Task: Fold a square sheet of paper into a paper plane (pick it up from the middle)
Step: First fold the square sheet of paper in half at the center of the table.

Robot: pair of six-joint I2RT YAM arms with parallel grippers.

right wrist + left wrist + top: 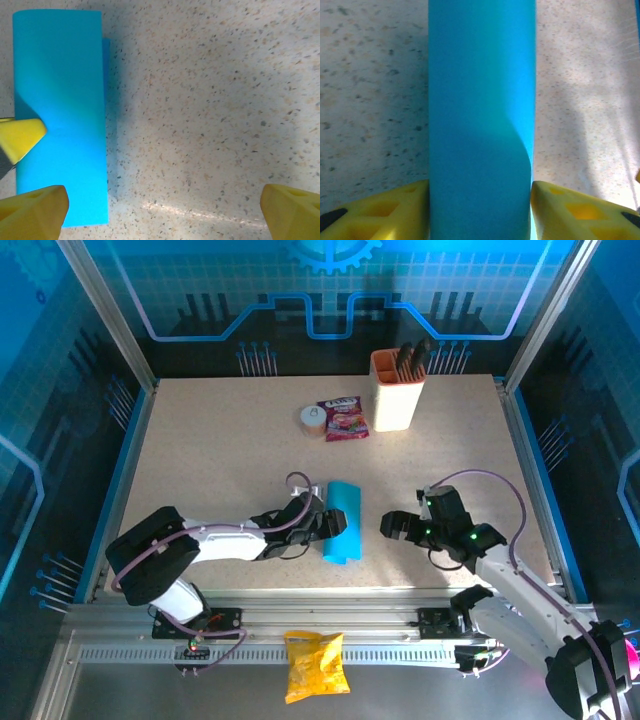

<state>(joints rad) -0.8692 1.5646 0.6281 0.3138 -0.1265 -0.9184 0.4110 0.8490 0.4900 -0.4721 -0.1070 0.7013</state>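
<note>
Though thin, folded matte cyan paper (341,523) between yellow fingers (385,212)

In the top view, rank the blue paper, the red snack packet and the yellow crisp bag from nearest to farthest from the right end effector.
1. Blue paper: just to the left of the right end effector.
2. Red snack packet: farther back on the table, up and to the left.
3. Yellow crisp bag: beyond the table's near edge, between the arm bases.
</note>
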